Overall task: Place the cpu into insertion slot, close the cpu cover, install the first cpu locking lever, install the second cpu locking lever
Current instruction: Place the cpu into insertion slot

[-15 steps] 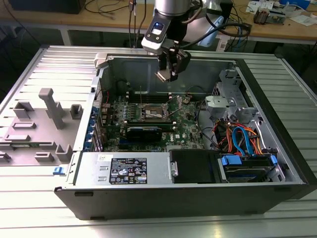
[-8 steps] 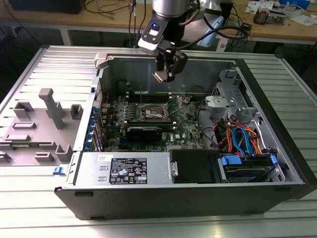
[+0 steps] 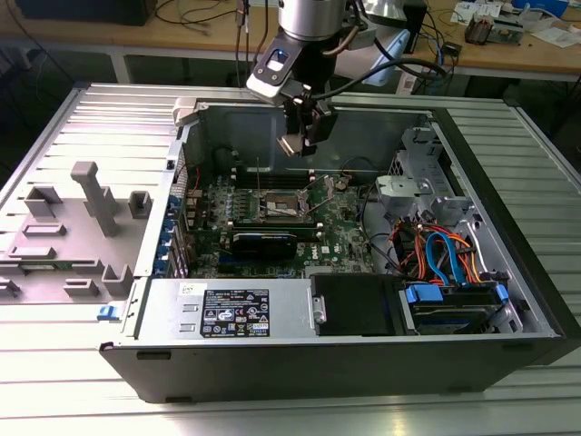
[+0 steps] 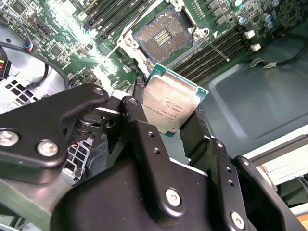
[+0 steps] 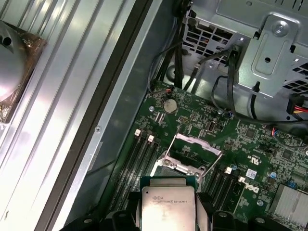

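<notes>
Arm (image 3: pixel 313 16): silvery-grey cylindrical wrist, black cables (image 3: pixel 399 68) looping off it, pale camera housing (image 3: pixel 270 74) with blue spot. Gripper (image 4: pixel 169 103): matte black linkage bars, rounded pivot joints, silver cross-head screws (image 4: pixel 47 148), small holes along fingers (image 4: pixel 144 130)

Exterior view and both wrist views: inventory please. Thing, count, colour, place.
cpu: 1, silvery, in the gripper above the motherboard
insertion slot: 1, dark, metal-framed, on the motherboard, empty
cpu cover: 1, silvery, raised at the slot
motherboard: 1, green, inside the case
case: 1, black and grey, open on the table
cables: several, orange and blue, case's end at the exterior view's right
fixture: 1, grey, table at the exterior view's left
table: 1, ribbed grey
gripper: 1, black, shut on the cpu
</notes>
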Robot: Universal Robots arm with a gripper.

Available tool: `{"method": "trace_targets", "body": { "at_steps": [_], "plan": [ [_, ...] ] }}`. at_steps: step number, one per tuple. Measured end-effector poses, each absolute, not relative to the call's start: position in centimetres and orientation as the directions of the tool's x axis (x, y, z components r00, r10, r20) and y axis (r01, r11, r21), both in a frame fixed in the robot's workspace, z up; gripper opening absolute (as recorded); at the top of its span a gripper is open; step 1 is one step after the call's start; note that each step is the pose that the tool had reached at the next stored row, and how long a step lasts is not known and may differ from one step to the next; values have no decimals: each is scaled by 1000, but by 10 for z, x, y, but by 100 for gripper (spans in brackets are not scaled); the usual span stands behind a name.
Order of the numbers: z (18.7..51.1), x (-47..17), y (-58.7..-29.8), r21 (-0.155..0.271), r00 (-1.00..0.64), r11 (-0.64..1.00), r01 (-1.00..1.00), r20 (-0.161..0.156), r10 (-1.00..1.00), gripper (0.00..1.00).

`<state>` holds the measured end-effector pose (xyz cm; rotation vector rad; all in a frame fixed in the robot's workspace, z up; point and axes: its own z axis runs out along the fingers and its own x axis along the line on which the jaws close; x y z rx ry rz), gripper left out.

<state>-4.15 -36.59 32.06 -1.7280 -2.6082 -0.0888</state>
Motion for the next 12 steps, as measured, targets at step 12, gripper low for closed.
{"method": "trace_targets", "body": {
  "at_steps": [12],
  "plan": [
    [320, -42, -366, 41, -384, 383, 923, 41, 922, 54]
  ]
}}
